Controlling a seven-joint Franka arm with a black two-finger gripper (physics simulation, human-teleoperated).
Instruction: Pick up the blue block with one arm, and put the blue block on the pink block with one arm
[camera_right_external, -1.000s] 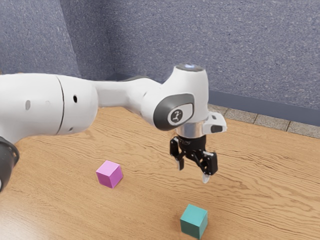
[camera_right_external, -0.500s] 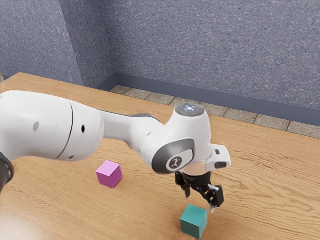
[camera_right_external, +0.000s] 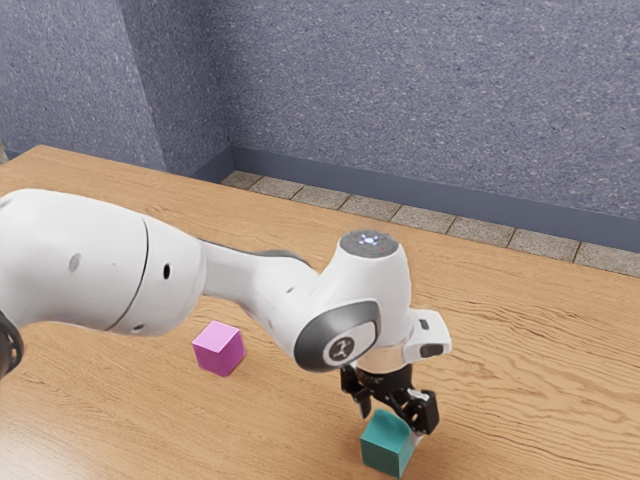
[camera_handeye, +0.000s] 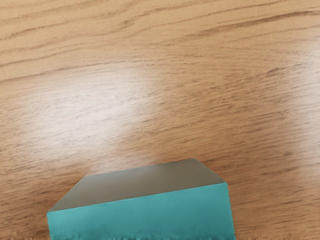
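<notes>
With fingers spread, the gripper hangs just over the blue block on the counter, apparently lined up to straddle it; the pink block sits well apart.

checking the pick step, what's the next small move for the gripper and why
Probably lower straight down a little, then close. The gripper stands open directly over the blue block, with its fingertips about level with the block's top face, so it has no grip on the sides yet. The block rests on the table.
</notes>
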